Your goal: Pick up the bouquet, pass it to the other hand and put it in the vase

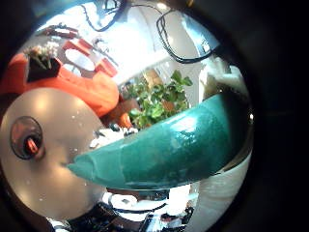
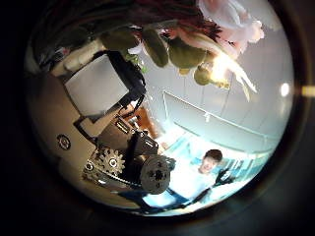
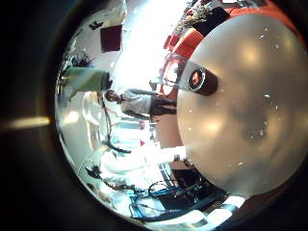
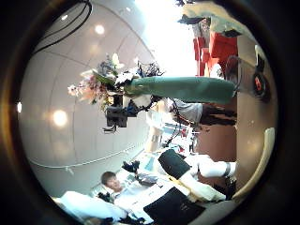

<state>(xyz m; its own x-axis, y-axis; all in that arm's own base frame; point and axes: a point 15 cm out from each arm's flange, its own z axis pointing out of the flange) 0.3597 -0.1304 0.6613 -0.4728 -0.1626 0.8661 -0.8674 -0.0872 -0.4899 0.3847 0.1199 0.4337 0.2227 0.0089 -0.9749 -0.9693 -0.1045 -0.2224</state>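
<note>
The bouquet (image 4: 178,89) shows in the right thumb side palm view, held upright in the air, with its flowers (image 4: 98,82) at one end and a long paper wrap. My left hand (image 4: 120,111) is shut round the wrap just below the flowers. The wrap (image 1: 174,145) fills much of the left little finger side palm view. The flowers (image 2: 182,49) show close in the left thumb side palm view, beside that hand's own fingers (image 2: 138,162). The vase (image 3: 198,79) stands upright on the round table (image 3: 241,125); it also shows in the left little finger side palm view (image 1: 26,137). My right hand is above the table and holds nothing.
A leafy plant (image 1: 154,97) and low seats (image 1: 82,82) stand beyond the table.
</note>
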